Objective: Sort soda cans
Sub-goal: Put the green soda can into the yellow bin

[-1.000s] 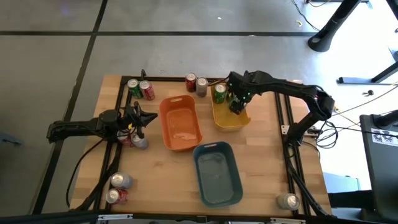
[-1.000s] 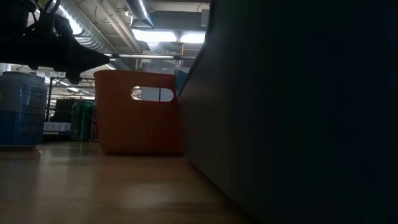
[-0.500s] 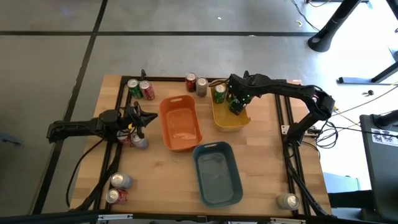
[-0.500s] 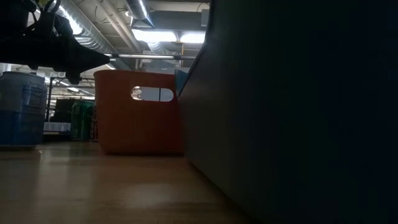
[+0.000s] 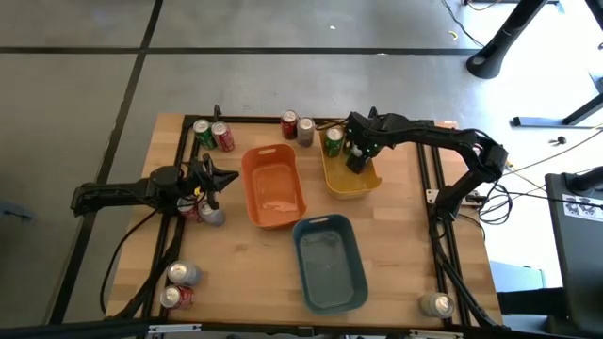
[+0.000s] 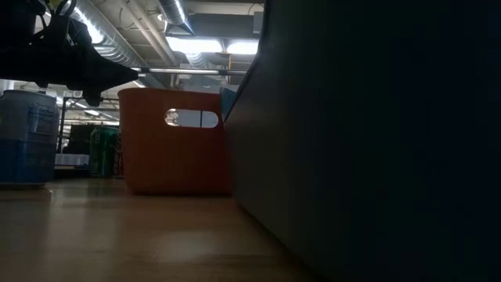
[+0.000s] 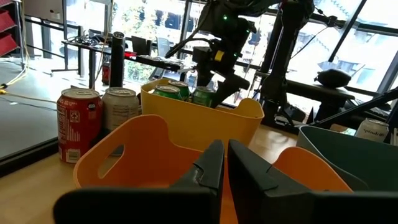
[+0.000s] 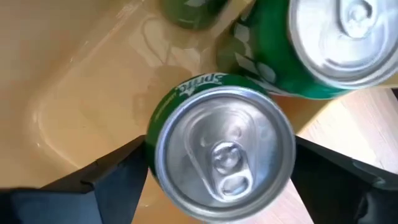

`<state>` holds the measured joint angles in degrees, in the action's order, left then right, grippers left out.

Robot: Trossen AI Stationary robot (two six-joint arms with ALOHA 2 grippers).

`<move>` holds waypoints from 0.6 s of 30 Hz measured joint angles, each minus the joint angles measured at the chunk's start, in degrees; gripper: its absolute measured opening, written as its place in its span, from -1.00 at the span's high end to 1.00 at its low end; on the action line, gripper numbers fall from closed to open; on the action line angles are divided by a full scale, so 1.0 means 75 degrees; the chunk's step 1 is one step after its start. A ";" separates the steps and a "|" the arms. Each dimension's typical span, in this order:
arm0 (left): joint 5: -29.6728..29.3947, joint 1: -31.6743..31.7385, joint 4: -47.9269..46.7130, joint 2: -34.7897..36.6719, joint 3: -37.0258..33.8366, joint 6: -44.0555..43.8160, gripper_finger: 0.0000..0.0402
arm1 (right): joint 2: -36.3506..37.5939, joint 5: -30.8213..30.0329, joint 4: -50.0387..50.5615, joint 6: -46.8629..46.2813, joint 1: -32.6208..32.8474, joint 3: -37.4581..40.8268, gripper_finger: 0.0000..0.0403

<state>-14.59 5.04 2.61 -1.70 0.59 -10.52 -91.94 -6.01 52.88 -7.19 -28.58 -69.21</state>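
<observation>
The right gripper is over the yellow bin at the table's far side, fingers spread to either side of an upright green can standing on the bin floor; the fingers stand clear of its sides, no clamp evident. A second green can stands upright just beside it in the same bin. The left gripper is at the table's left side, near the orange bin, fingers together and empty. Beside that gripper are a red can and a grey can. At the far-left corner stand a green can and a red can, touching. Behind the orange bin stand a red can and a grey can, side by side. Two cans sit at the near-left edge, one can at the near-right corner. The blue-grey bin sits near the front centre.
</observation>
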 joint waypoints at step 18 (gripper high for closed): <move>-0.0509 0.0000 0.0315 0.0001 0.0010 -0.0120 0.89 | 0.0410 -0.0030 0.1259 0.0394 0.0009 -0.1687 -0.80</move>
<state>-18.41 5.04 4.97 -1.69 0.67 -11.43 -88.86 -6.24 62.32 -4.23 -28.51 -81.86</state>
